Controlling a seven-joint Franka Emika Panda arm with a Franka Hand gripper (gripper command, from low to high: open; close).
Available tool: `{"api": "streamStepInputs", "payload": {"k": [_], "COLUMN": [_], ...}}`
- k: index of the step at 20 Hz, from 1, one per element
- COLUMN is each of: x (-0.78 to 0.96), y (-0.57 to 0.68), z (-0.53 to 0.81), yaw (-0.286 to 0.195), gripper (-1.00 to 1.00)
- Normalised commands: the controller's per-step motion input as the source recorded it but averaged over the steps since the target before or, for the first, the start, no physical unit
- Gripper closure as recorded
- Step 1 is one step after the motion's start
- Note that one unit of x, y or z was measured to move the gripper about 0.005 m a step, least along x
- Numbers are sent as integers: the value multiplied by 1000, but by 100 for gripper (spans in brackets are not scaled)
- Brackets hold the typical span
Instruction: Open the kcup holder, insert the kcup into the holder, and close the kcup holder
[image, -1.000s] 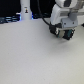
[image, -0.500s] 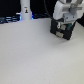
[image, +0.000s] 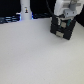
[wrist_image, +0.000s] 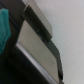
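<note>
The kcup holder (image: 62, 31) is a black boxy unit at the far right of the white table in the exterior view. My gripper (image: 61, 23) hangs right above and against it, and its fingers are too blurred to read. In the wrist view the holder (wrist_image: 37, 52) fills the picture at very close range as a dark box with pale grey faces. A teal-green patch (wrist_image: 4, 30) shows at the picture's edge; I cannot tell whether it is the kcup. No kcup shows clearly in the exterior view.
A white bottle-like object (image: 26, 10) stands at the back, with a blue light (image: 33, 18) beside it. Dark items (image: 7, 20) lie along the back edge on the exterior view's left. The white table (image: 35, 55) spreads toward the front.
The arm has stayed over the black holder, but has clearly risen, uncovering more of it. Nothing else has visibly moved.
</note>
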Motion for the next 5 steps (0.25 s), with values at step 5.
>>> {"api": "streamStepInputs", "payload": {"k": [5], "x": [69], "y": [126], "z": [727], "yaw": [14], "gripper": [-100]}}
